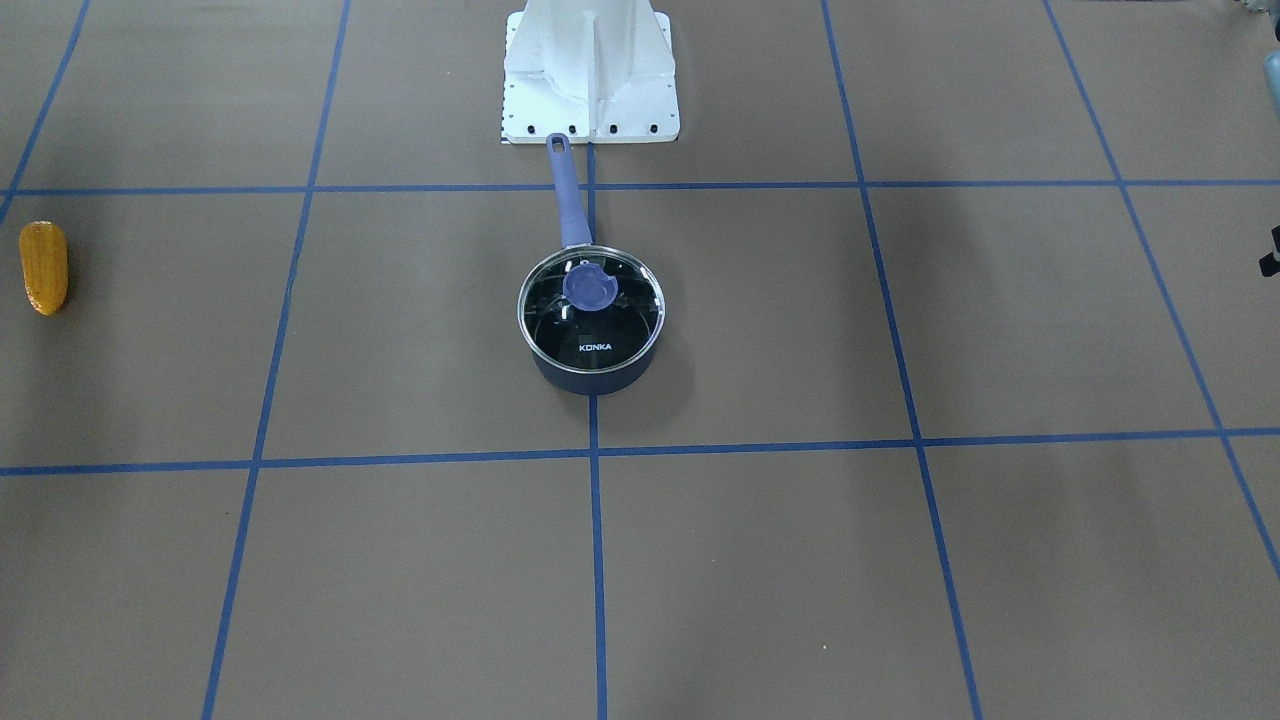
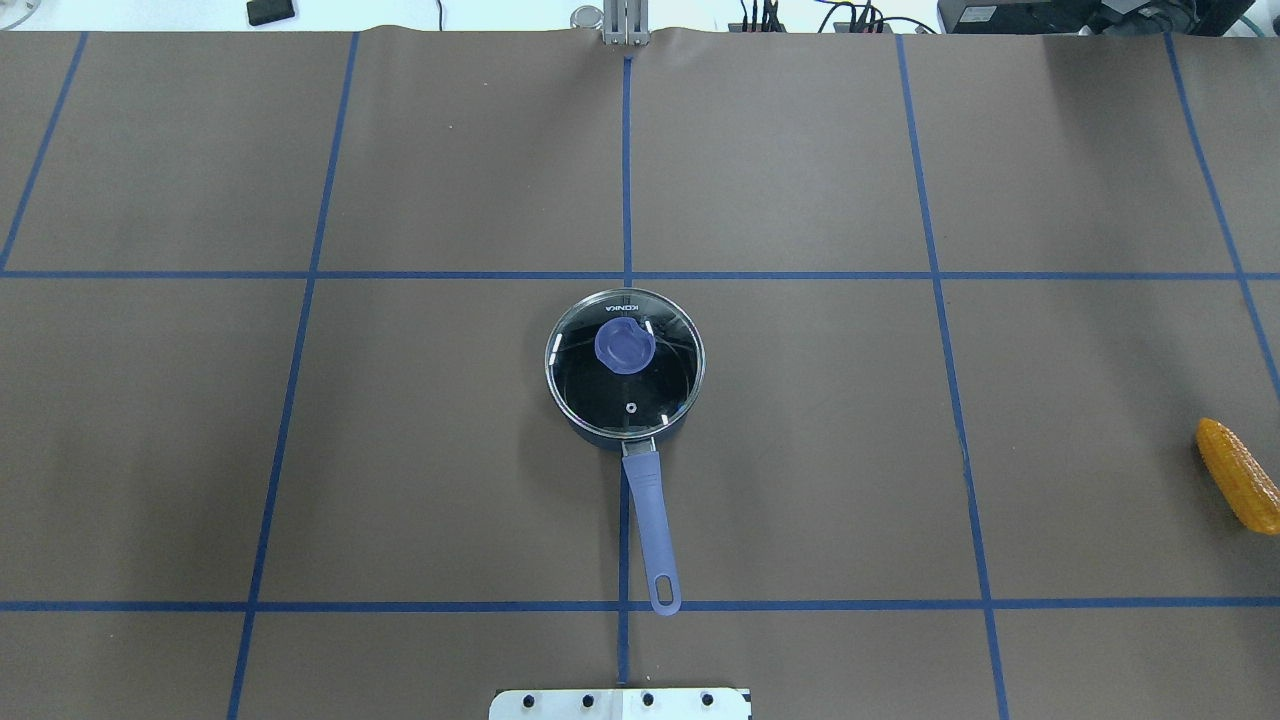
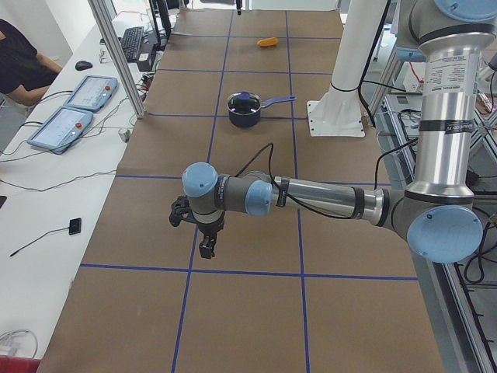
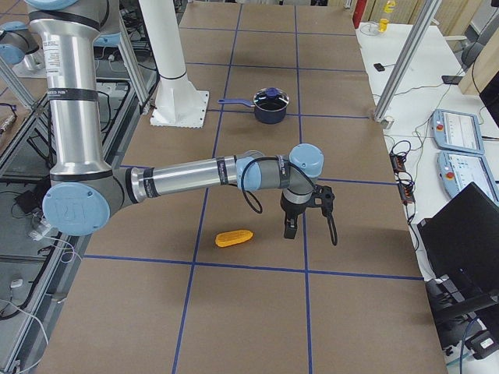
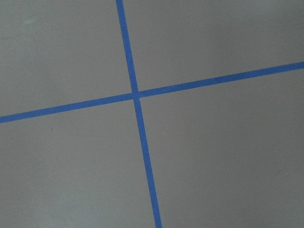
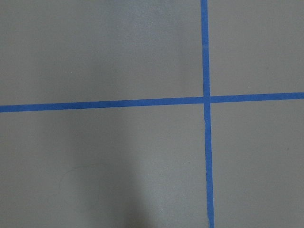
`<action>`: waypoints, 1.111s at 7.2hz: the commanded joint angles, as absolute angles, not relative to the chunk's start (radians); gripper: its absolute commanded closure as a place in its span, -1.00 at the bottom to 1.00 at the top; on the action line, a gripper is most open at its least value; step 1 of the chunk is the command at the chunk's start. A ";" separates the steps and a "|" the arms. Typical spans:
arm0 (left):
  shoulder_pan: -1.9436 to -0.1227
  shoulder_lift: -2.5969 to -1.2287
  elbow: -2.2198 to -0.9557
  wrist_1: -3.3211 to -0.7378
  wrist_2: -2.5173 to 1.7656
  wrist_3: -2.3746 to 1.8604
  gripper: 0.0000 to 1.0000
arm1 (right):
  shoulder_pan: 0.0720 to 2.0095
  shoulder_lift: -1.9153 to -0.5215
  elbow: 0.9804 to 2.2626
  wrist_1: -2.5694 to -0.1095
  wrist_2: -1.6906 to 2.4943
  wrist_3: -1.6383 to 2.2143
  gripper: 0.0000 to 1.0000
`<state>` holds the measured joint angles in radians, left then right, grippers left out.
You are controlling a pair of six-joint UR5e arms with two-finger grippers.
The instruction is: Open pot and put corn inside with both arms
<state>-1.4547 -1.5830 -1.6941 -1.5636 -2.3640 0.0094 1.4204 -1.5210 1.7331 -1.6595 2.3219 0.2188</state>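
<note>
Pot point(image 1: 590, 378): sits mid-table, right in front of the white pedestal point(image 1: 590, 70). Its handle point(image 2: 650, 520) points straight back at the robot.
Lid point(image 2: 640, 395): on the pot and seated flat, with the knob point(image 2: 624, 346) up and nothing near it. The opening step is not yet begun.
Corn point(image 2: 1238, 474): lies flat, far out on the robot's right, well apart from the pot. Its long axis runs slantwise across the table point(image 2: 800, 450).
Right gripper point(image 4: 291, 228): hangs fingers-down near the corn, which lies just to its robot-ward side from the right-end camera. The jaws are spread wide.
Left gripper point(image 3: 206, 249): hangs over bare table, far out on the robot's left and well away from the pot. Its jaws are spread wide too.
Wrist cameras: both show only brown surface and crossing blue tape point(image 5: 136, 95).
Nearer arm: the right arm is nearer the corn by a long way, and I'd expect the left to take the knob.
Coming move: I'd say the right wrist needs little turning for the fingers to close across the cob's width, not along it.
</note>
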 commanded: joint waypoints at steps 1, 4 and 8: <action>-1.396 -1.662 -1.707 -1.563 -2.395 -0.145 -0.99 | 1.381 -1.505 1.778 -1.660 2.322 0.222 -1.00; -1.219 -1.865 -1.721 -1.551 -2.376 -0.461 -0.99 | 1.327 -1.506 1.792 -1.660 2.318 0.221 -1.00; -1.005 -2.162 -1.652 -1.548 -2.305 -0.853 -0.99 | 1.284 -1.597 1.796 -1.620 2.307 0.218 -1.00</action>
<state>-1.0708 -2.0685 -1.6883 -1.5484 -2.3503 -0.7349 1.2938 -1.5633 1.7945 -1.6499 2.3116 0.2217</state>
